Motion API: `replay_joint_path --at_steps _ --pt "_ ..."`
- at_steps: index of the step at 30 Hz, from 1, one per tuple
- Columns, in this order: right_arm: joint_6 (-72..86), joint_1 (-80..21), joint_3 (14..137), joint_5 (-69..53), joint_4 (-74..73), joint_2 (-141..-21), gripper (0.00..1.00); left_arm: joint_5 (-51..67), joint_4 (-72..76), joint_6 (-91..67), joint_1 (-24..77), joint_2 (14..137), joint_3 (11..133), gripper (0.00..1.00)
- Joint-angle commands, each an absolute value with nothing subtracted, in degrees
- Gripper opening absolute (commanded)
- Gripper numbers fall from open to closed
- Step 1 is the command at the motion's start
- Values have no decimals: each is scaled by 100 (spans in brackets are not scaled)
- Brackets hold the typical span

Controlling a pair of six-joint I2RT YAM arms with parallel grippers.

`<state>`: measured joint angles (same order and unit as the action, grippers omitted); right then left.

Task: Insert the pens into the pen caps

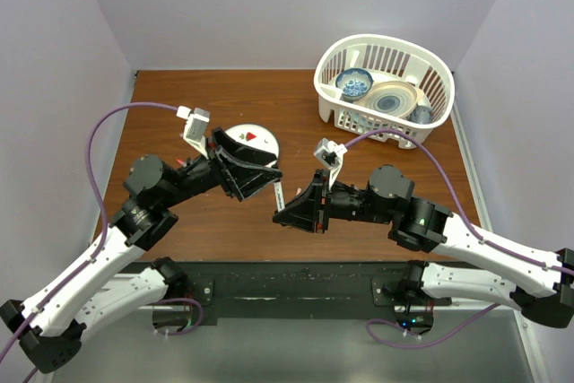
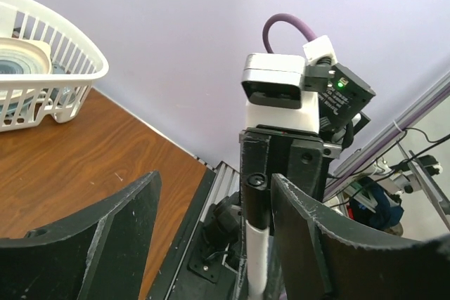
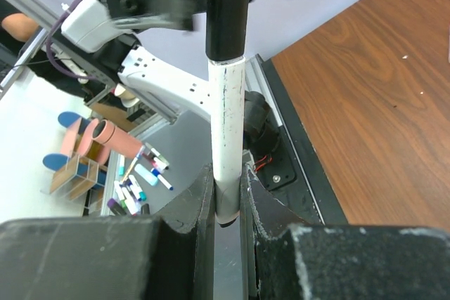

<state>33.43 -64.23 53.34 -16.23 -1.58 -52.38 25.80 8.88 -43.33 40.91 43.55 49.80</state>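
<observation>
A white basket is set on the brown table. A blue bowl and a plate are kept inside.

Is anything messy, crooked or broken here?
Only one small thing: the white pen, pinched in the right tool, has thin dark scuff marks running down its barrel. Its dark cap sits in line with it. Nothing looks spilled or broken.

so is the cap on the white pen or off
on: the dark cap covers one end of the white pen, meeting it at a clean seam; the right claw grips the other end
</observation>
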Motion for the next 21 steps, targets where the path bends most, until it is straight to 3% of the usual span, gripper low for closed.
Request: replay_joint_path --at_steps 1,14,18,21 --pt "3384 -6442 5326 -1881 167 -5142 0 2795 1529 -4421 4087 4526 5150 67" --pt "3454 -6442 5282 -1942 237 -5185 0 3023 1960 -4658 4087 4579 5089 62" --pt "3472 -6442 5282 -1951 255 -5212 0 3050 1943 -4650 4078 4597 5098 52" --pt "3481 -6442 5291 -1942 246 -5229 0 3085 1942 -4632 4087 4597 5124 31"
